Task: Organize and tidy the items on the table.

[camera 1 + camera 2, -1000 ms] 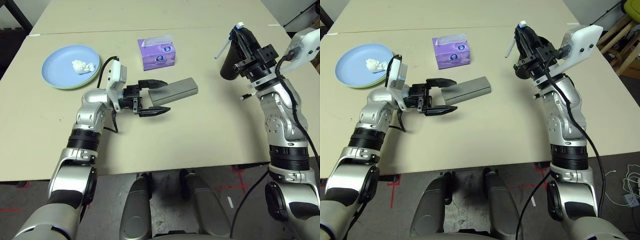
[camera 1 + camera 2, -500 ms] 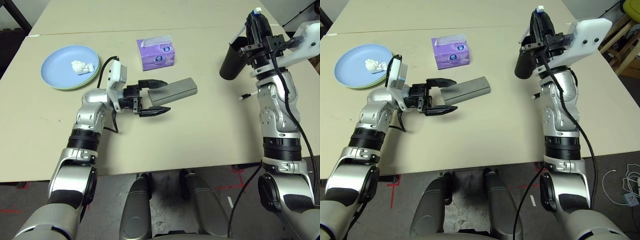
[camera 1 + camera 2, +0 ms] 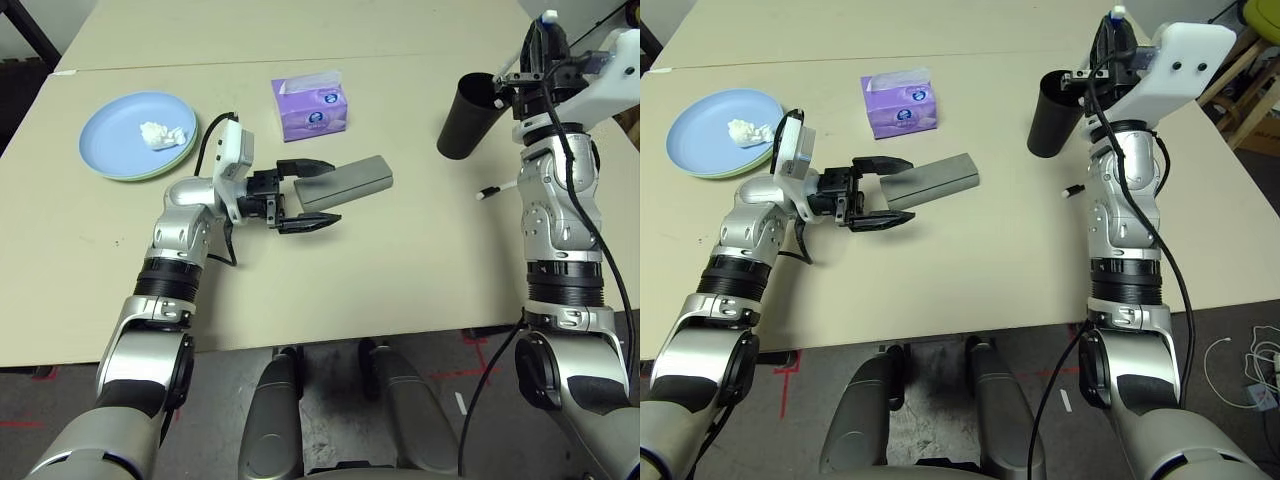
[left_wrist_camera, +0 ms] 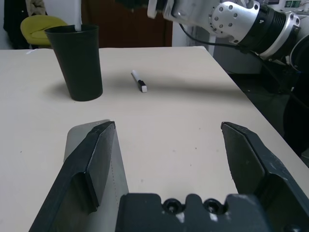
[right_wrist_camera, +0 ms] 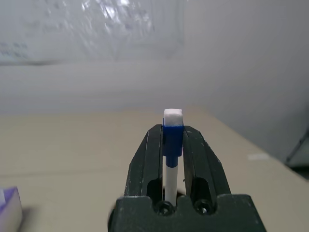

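Note:
My right gripper is shut on a thin white pen with a blue cap. It holds the pen upright with its lower end inside the mouth of the black tapered cup. The pen's lower end is hidden. The second white pen lies on the table near the cup. My left gripper is open, its fingers on either side of the near end of the grey glasses case. The light blue plate rests on the pale green plate at the far left and holds the tissue wad. The sunglasses are out of view.
A purple tissue box stands beyond the case, near the seam to a second table behind. The table's right edge runs close behind my right arm. Bare tabletop lies between the case and the cup and along the front edge.
My right gripper has swung right and back, turning the pen from slanted to upright in the cup's mouth and uncovering the cup. The left arm and case stayed put.

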